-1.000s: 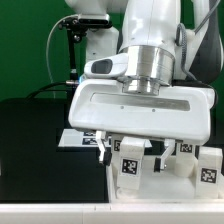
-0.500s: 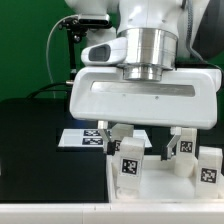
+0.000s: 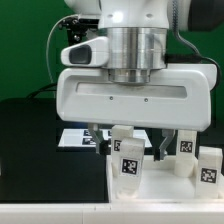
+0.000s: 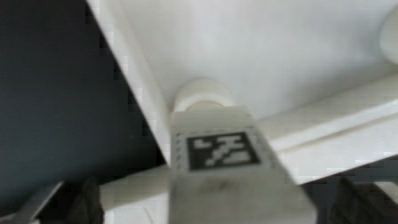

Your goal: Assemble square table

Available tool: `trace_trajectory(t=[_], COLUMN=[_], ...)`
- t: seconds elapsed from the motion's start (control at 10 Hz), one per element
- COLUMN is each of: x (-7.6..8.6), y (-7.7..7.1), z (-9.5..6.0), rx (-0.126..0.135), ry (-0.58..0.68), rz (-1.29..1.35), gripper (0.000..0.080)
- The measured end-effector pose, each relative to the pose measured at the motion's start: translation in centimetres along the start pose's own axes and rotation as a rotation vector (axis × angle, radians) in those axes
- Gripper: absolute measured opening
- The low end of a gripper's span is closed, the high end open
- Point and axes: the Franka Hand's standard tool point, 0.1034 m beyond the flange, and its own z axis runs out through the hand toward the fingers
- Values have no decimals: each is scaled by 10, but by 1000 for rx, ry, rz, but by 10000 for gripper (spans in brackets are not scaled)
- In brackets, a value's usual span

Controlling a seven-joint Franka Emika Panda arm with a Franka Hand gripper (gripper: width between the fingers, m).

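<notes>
Square table assembly looks well along but unfinished, as far as these pictures let me judge. Starting at the tool: the gripper (image 4: 178, 205) stands with its jaws spread wide and holds nothing; in the wrist view one dark fingertip (image 4: 54, 205) sits off to the side of a leg (image 4: 217, 140), with a gap between them, so the leg is released rather than clamped. That leg stands upright on the white square panel (image 4: 267, 50), near a raised rim, its tag facing the camera.

Moving outward, the exterior view shows the arm's broad white hand hanging over the panel (image 3: 140, 185), which lies on the dark table toward the exterior view's right. Three tagged legs rise from it: one in front (image 3: 128, 160), one behind (image 3: 184, 146) and one at the far right edge (image 3: 208, 166). A fourth is visible too; the hand hides much of the panel. Whether each leg is screwed fully home cannot be told.

Only the exterior view shows the marker board (image 3: 80, 138) lying beyond the panel; both views show the open jaws around the leg.
</notes>
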Motion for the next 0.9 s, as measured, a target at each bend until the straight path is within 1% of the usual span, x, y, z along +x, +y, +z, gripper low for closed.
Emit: trace_trajectory(t=[0.1,0.2,0.3,0.4,0.5,0.6,0.7,0.9], x=[5,7,7,7,7,7,7,7], y=[1,0,1,2,2,2,2,2], z=[-3,-2,-2,-2,-2,-2,-2,-1], rx=[-1,-1,-3,-3,-3,-3,-4,-6], ry=[-25,-4,-5,-5,-5,-5,-5,36], rz=[5,17,35,51,122,198,265,511], gripper=[648,648,547,410,410,284,284,284])
